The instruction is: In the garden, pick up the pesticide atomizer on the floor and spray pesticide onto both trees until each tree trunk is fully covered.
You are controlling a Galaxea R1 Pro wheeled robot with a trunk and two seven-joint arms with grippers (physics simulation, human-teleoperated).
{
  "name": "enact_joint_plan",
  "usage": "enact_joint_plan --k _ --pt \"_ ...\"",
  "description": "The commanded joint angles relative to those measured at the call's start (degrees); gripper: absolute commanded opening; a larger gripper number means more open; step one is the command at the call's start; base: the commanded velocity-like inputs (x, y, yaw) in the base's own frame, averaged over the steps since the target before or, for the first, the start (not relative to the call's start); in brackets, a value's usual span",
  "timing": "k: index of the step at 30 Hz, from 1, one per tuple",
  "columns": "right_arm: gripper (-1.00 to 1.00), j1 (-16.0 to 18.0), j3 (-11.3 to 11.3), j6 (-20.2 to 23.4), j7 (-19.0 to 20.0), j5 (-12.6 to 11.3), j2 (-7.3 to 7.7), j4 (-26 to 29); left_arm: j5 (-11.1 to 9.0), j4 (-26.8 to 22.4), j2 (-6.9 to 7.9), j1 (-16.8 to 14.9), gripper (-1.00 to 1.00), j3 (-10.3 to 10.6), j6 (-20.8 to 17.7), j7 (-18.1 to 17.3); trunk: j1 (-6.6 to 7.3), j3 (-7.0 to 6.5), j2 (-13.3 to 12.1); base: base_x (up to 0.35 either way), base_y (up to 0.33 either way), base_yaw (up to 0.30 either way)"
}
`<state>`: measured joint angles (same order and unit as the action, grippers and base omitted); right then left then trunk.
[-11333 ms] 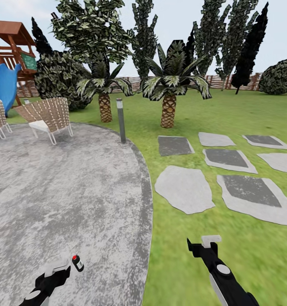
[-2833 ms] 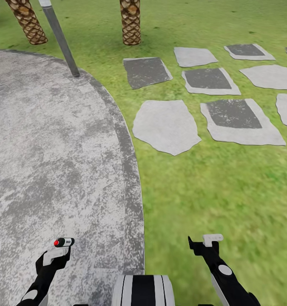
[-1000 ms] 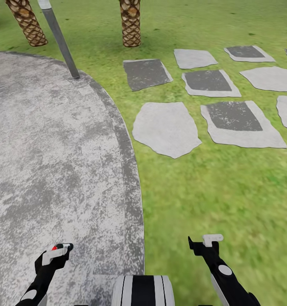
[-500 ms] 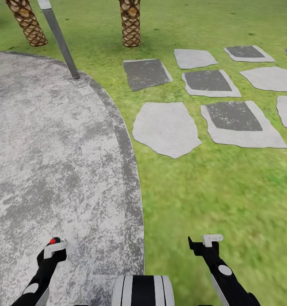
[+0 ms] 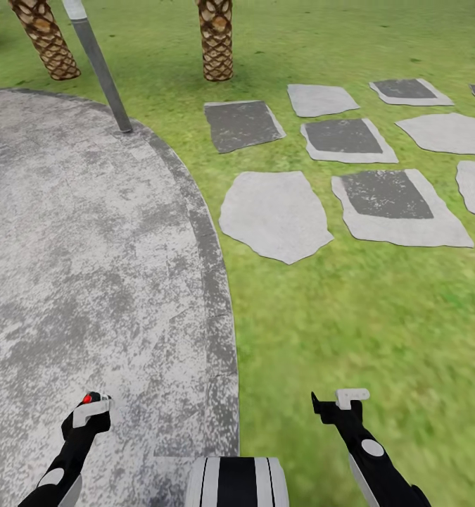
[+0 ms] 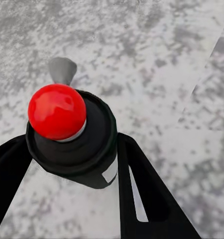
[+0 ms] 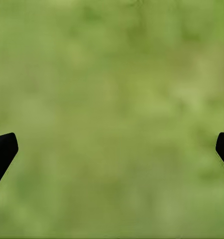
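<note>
Left gripper [image 6: 72, 164] clamps the atomizer [image 6: 72, 134] above the floor [image 5: 89, 246]; right gripper [image 7: 112, 149] is spread, empty. Risk: the round bottle may slip during transit.

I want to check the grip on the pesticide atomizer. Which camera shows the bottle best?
The left wrist view: the pesticide atomizer is large, red top toward the camera, between the left gripper fingers. The head view shows just its red top at that gripper, above the floor. The right wrist view shows grass.
</note>
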<state>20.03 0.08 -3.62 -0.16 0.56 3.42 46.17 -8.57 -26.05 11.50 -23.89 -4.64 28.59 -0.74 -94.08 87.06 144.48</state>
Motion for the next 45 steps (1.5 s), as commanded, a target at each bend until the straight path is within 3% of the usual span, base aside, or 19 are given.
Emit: enact_joint_plan --k 1,24,26,27,30,39,45 --pt "1.00 0.01 0.01 -0.16 -0.02 0.06 0.01 -0.03 -0.40 0.03 0.01 -0.02 -1.00 0.06 0.16 -0.05 0.03 -0.20 -0.01 0.000 0.000 0.000" --pt "1.00 0.01 0.01 -0.33 -0.07 -0.01 0.03 0.32 -0.33 0.82 0.04 -0.03 -1.00 0.06 -0.78 0.08 0.63 -5.30 -0.31 0.000 0.000 0.000" --pt "1.00 0.01 -0.18 -0.58 -0.12 0.08 0.57 0.11 -0.38 1.10 0.27 0.03 -1.00 0.07 -1.58 0.13 0.68 -5.86 -0.34 0.000 0.000 -0.163" --pt "1.00 0.01 -0.19 -2.71 -0.11 0.13 2.48 -0.12 -0.33 2.03 0.24 0.28 -1.00 0.07 -1.73 0.19 0.70 -6.15 -0.35 0.000 0.000 -0.200" --pt "1.00 -0.19 -0.20 -5.20 -0.15 0.11 4.09 -1.79 -0.36 3.87 0.30 1.44 -1.00 0.01 -1.75 0.20 0.78 -7.02 -0.39 0.000 0.000 -0.206" --pt "1.00 -3.31 -0.25 -14.60 -0.78 0.05 4.79 -11.62 -0.72 4.74 0.24 6.27 -1.00 -0.47 -1.67 0.34 1.01 -9.66 -0.51 0.000 0.000 -0.210" --pt "1.00 -3.94 -0.26 -17.64 -0.91 -0.23 4.78 -14.83 -0.82 4.86 0.27 8.18 -1.00 -0.77 -1.53 0.58 1.17 -11.43 -0.59 0.000 0.000 -0.211"
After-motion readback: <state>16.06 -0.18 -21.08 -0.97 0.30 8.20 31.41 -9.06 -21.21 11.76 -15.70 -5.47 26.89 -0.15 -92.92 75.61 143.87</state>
